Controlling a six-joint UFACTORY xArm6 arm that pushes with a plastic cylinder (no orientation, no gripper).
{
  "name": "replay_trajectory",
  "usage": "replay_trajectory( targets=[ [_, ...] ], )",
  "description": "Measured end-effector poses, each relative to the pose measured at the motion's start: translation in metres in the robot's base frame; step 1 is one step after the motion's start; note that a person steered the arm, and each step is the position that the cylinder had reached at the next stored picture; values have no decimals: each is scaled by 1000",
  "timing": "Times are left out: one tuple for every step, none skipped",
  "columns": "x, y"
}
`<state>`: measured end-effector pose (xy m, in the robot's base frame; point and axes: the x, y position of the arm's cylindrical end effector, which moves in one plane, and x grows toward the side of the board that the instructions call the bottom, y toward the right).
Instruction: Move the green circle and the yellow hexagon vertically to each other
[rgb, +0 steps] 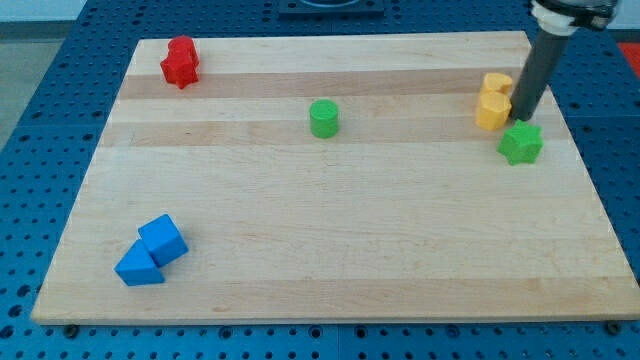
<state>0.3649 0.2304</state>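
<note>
The green circle (324, 118) sits near the board's middle top. The yellow hexagon (491, 110) sits at the view's right, touching a second yellow block (496, 84) just above it. My tip (522, 119) stands against the hexagon's right side, just above the green star (521, 144). The rod rises toward the view's top right. The green circle lies far to the left of my tip.
Two red blocks (180, 61) sit together at the view's top left. Two blue blocks (152, 251) sit together at the bottom left. The wooden board (330, 230) lies on a blue perforated table; its right edge is near my tip.
</note>
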Motion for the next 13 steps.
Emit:
replay_trajectory(
  targets=[
    [2, -24],
    [2, -50],
    [2, -69],
    [-6, -95],
    [-19, -119],
    [-36, -145],
    [-37, -185],
    [-38, -221],
    [-38, -249],
    [-30, -254],
    [-10, -254],
    [12, -254],
    [38, -257]
  ],
)
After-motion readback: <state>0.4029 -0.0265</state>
